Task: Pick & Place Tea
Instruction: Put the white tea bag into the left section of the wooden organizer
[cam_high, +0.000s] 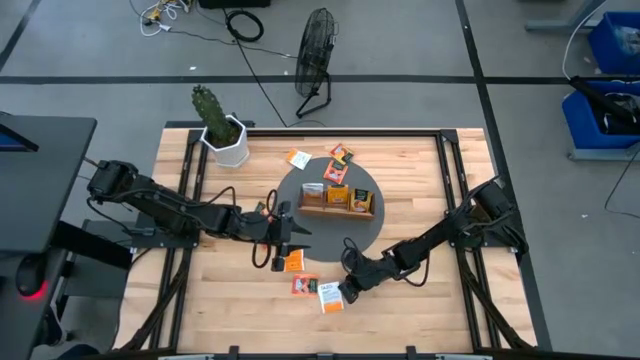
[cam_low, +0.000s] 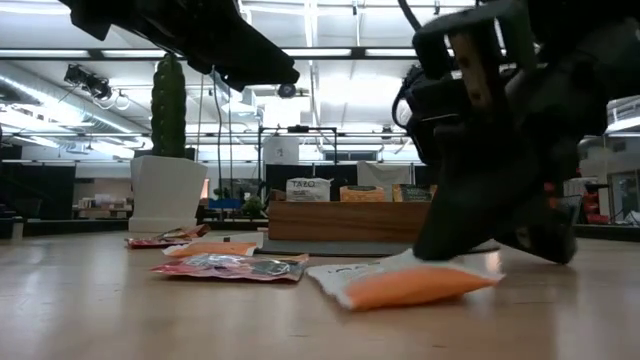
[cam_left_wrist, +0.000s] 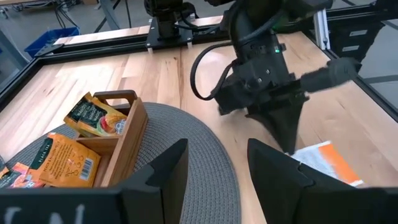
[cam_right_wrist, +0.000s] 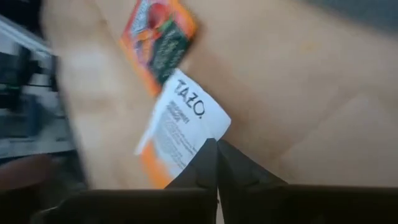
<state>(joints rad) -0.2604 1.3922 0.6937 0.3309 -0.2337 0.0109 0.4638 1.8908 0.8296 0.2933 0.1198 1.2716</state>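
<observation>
High view: right hand (cam_high: 347, 291) angled low, pinching white-orange sachet (cam_high: 329, 296); left hand (cam_high: 283, 232) spread beside tray (cam_high: 336, 209).

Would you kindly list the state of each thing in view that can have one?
Right hand: shut, fingertips pinching the edge of the white tea sachet, which lies flat on the table.
Left hand: open, empty, hovering at the grey mat beside the wooden tray.
Wooden tray: upright on the mat, sachets standing inside.
Orange sachet: flat on the table, untouched.
</observation>
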